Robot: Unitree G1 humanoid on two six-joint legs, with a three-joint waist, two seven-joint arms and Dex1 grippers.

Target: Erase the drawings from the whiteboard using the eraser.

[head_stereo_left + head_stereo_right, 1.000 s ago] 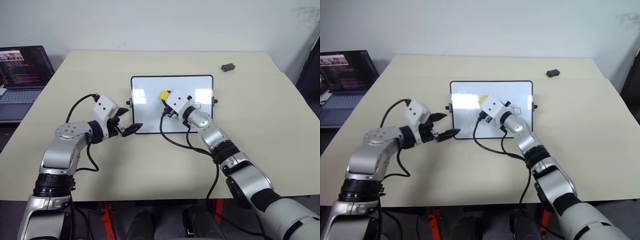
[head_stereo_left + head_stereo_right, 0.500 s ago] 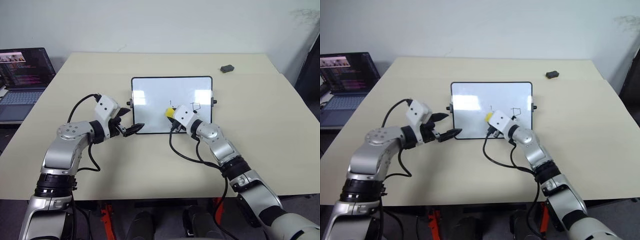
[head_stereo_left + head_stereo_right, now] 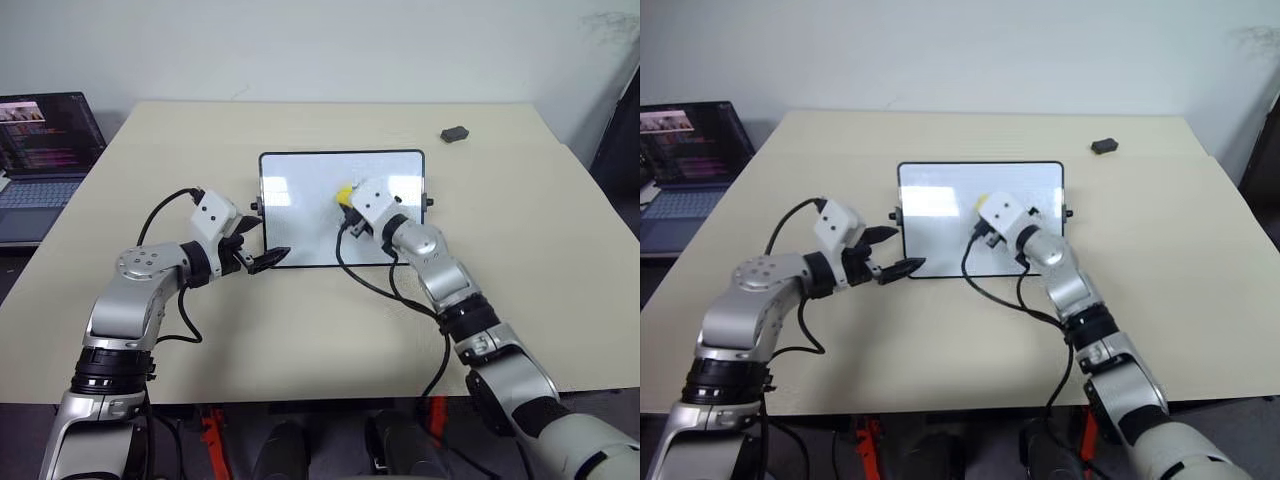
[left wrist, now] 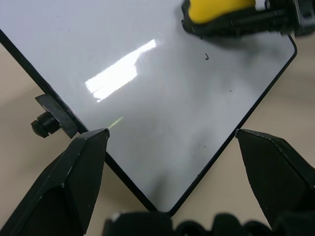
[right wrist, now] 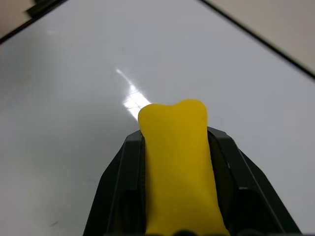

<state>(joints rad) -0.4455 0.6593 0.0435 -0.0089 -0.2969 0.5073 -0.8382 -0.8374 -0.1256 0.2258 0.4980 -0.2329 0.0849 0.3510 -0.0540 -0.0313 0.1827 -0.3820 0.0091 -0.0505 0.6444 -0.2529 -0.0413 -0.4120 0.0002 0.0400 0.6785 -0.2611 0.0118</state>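
Observation:
The whiteboard (image 3: 300, 215) lies flat in the middle of the table. My right gripper (image 3: 346, 196) is over its middle, shut on the yellow eraser (image 5: 174, 162), which is held against the white surface. Of the drawings, a tiny black hooked stroke (image 4: 206, 57) shows beside the eraser (image 4: 216, 10); whatever lies under my right hand is hidden. My left gripper (image 3: 268, 240) hovers open at the board's near left corner, one finger on each side of that corner, holding nothing.
A small dark grey oval object (image 3: 455, 133) lies at the table's far right. An open laptop (image 3: 45, 140) stands to the left, beyond the table's edge. The beige table (image 3: 300, 330) stretches bare in front of the board.
My right gripper swept the eraser a little way down toward the board's near edge, then back up to the middle. The small outline seen beside it half a second ago no longer shows. The left arm stayed still.

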